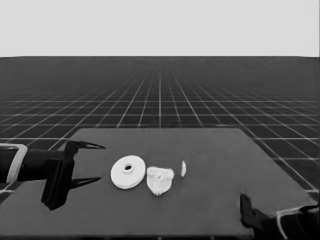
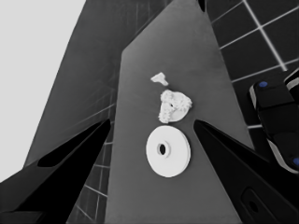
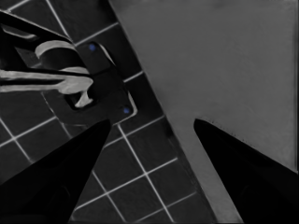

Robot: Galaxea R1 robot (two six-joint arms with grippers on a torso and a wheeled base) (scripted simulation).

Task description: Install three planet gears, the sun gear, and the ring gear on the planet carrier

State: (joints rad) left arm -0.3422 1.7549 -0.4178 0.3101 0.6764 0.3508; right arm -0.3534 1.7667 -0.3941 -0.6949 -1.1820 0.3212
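Observation:
The larger round part (image 1: 128,172) (image 2: 168,152), a white disc with a dark central hole, lies flat on the table left of centre. Just right of it, and almost touching it, is a bumpy white cluster. It is the small toothed gears (image 1: 160,179) (image 2: 174,105) sitting on the smaller round part, which they mostly hide. My left gripper (image 1: 92,163) (image 2: 152,121) waits open at the table's left end. It is a short way left of the larger round part and holds nothing. My right gripper (image 1: 247,206) (image 3: 152,121) is parked open at the table's front right corner.
A thin white piece (image 1: 183,168) (image 2: 160,78) stands on edge just right of the cluster. Dark machinery with blue lights (image 2: 275,126) (image 3: 96,77) sits past the table's edge. The table edge (image 3: 187,154) runs between my right fingers.

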